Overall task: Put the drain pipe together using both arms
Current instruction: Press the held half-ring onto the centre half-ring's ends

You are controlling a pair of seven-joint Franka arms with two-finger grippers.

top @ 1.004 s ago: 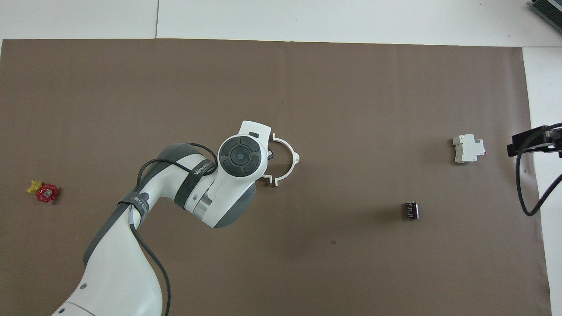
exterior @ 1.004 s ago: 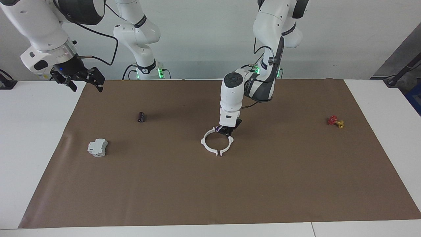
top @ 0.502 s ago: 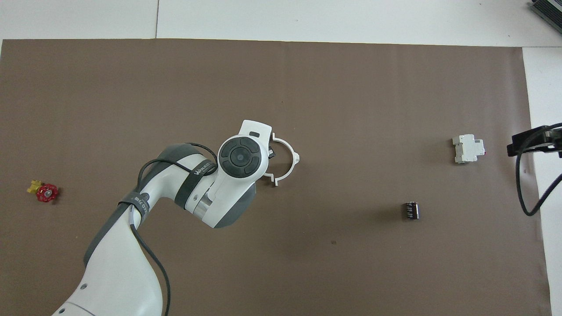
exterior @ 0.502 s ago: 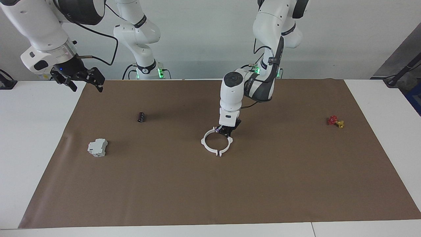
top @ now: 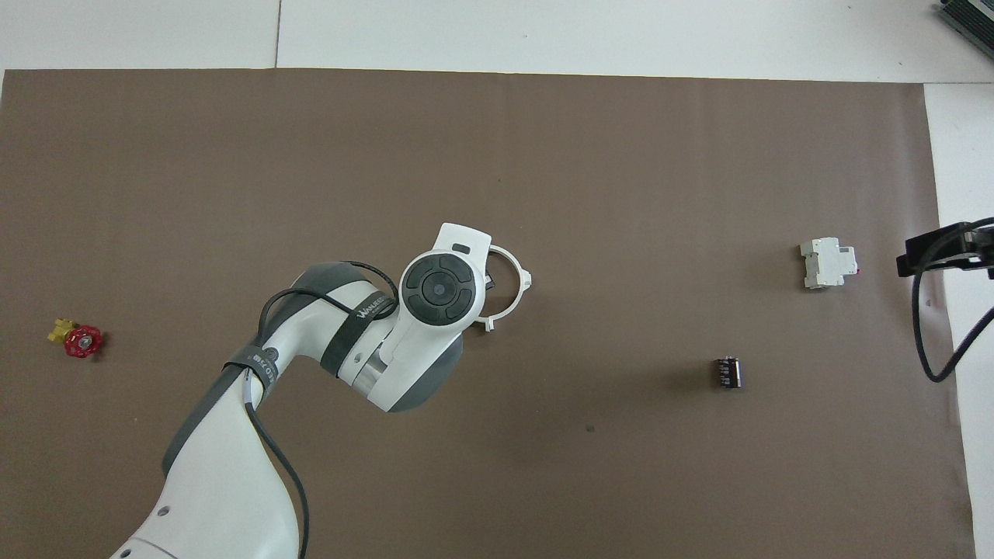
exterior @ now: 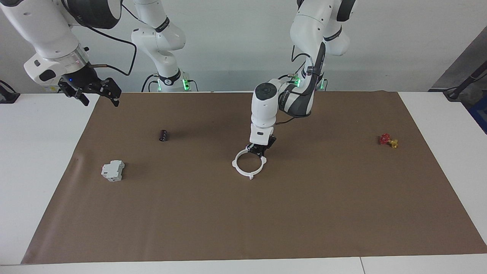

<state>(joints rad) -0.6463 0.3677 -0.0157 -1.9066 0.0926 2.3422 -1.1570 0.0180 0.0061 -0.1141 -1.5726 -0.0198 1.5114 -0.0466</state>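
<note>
The drain pipe (exterior: 250, 176) lies on the brown mat near the table's middle, its two white half-rings meeting in a closed ring with small outer tabs. My left gripper (exterior: 260, 151) reaches straight down and is shut on the rim of the half toward the left arm's end, on the side nearer the robots. In the overhead view the left wrist hides that gripper and part of the drain pipe (top: 525, 279). My right gripper (exterior: 99, 97) waits open and raised over the mat's corner at the right arm's end, holding nothing; it shows at the edge of the overhead view as the right gripper (top: 943, 252).
A boxy grey-white block (exterior: 113, 170) and a small black cylinder (exterior: 163, 135) lie toward the right arm's end. A red and yellow valve (exterior: 388, 140) lies toward the left arm's end. The brown mat (exterior: 243, 220) covers most of the white table.
My left gripper slid its half-ring toward the right arm's end, and the gap between the two halves has closed. The right arm has not moved.
</note>
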